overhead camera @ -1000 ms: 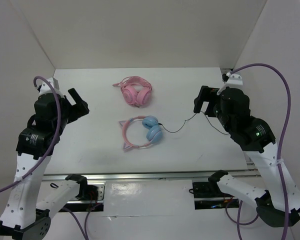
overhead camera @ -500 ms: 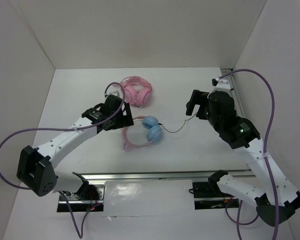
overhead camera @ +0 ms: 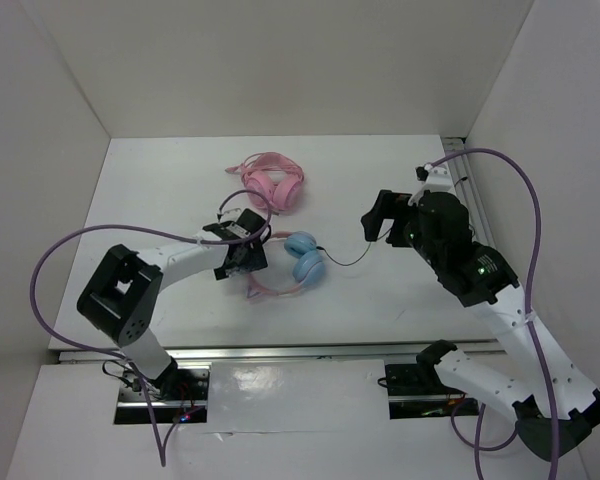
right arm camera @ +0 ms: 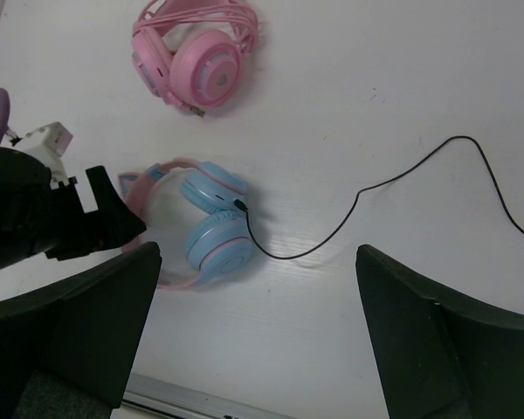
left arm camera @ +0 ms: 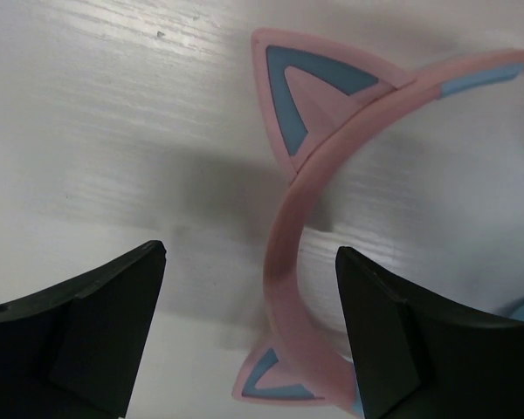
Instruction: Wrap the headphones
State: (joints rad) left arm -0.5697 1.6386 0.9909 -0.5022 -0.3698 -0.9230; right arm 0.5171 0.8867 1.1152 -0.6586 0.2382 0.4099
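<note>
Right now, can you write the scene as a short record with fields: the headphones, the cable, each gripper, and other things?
headphones: blue and pink, lying flat on the table
cable: black, not wrapped, lying loose toward the right arm
left gripper: open, low over the headband, one finger on each side
right gripper: open, raised, holding nothing
other: pink headphones farther back, apart

Seen from above, the headphones (overhead camera: 302,245) lie at the middle of the table (overhead camera: 160,180), cups to the right and headband (overhead camera: 263,290) to the left. A second pair of headphones (overhead camera: 273,185) lies behind them, toward upper centre, not touching. The cable (overhead camera: 345,260) runs from the cups rightward toward the right gripper (overhead camera: 372,215). The left gripper (overhead camera: 248,262) is over the headband's left part, which lies between its fingers.
</note>
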